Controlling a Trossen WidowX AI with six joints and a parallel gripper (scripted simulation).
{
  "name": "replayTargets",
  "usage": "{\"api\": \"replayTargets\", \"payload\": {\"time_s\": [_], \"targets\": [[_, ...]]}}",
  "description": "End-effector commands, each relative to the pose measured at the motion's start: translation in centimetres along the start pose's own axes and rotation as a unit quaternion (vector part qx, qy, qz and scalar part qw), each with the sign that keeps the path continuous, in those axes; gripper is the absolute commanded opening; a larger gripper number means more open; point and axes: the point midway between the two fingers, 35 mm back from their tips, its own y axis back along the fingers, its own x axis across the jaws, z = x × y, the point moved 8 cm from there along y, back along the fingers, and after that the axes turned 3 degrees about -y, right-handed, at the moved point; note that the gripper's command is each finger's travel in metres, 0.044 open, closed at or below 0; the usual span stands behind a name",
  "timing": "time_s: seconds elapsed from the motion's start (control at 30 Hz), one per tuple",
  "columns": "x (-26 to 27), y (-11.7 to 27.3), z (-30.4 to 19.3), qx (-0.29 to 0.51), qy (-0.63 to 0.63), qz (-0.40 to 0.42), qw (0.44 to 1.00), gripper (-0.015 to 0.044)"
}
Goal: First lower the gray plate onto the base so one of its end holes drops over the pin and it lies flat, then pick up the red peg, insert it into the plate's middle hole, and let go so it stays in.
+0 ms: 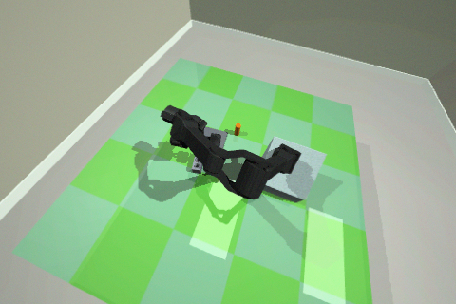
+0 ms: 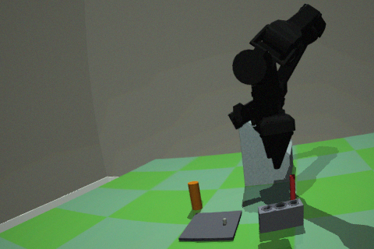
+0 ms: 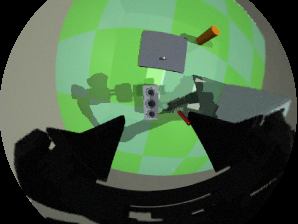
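The gray plate [image 2: 280, 215] [image 3: 150, 99] [image 1: 197, 165] with three holes rests on the floor to the right of the base, apart from it. The base [image 2: 206, 229] [image 3: 162, 46] [image 1: 218, 132] is a flat dark square with a small pin [image 2: 224, 221] [image 3: 162, 58] standing on it. The red peg [image 2: 292, 187] [image 3: 184, 119] stands upright just behind the plate's right end. My gripper [image 2: 276, 161] [image 3: 157, 116] [image 1: 170, 125] is open and empty. It points down, well above the plate and the peg. In the top view the arm hides most of the plate and the peg.
An orange cylinder [image 1: 237, 128] [image 2: 195, 195] [image 3: 210, 34] stands upright behind the base. The arm's gray wedge-shaped mount [image 1: 306, 168] [image 2: 253, 163] [image 3: 249, 99] stands behind the peg. Walls close off the floor at the back and left.
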Motion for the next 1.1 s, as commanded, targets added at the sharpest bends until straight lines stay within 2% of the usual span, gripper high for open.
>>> {"api": "replayTargets", "payload": {"time_s": [0.0, 0.17, 0.33, 1.07], "targets": [[0.3, -0.3, -0.5, 0.01, -0.013, -0.004, 1.0, 0.044], [0.6, -0.5, -1.0, 0.01, -0.013, -0.004, 1.0, 0.044], [0.5, -6.5, -1.2, 0.011, -0.013, -0.004, 1.0, 0.044], [0.7, -9.3, -1.1, 0.012, -0.013, -0.004, 1.0, 0.044]]}}
